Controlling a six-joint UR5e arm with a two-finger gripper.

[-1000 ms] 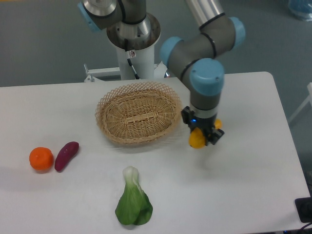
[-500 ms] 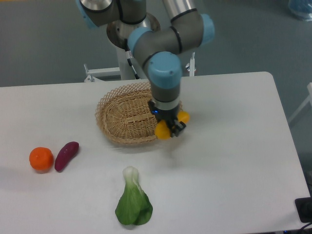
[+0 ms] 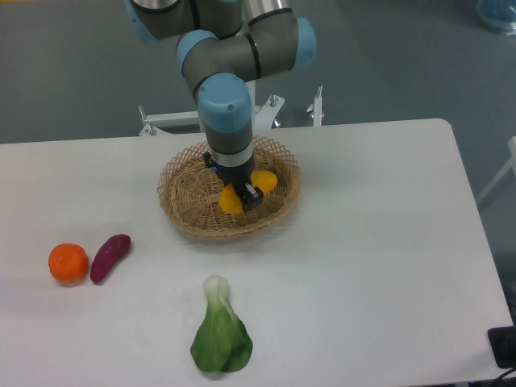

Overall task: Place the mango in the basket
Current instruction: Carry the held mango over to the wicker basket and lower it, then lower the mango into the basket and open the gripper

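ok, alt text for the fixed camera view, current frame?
Robot gripper holds a yellow mango over the wicker basket on a white table. An orange, purple sweet potato and bok choy lie nearer the camera.

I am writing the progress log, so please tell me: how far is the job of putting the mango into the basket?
Done: the mango is off the table and carried over the wicker basket. In hand: the gripper is shut on the mango, above the basket's middle. Left: lower it, open the fingers and pull the arm away. The orange, purple sweet potato and bok choy lie on the table, outside the basket.
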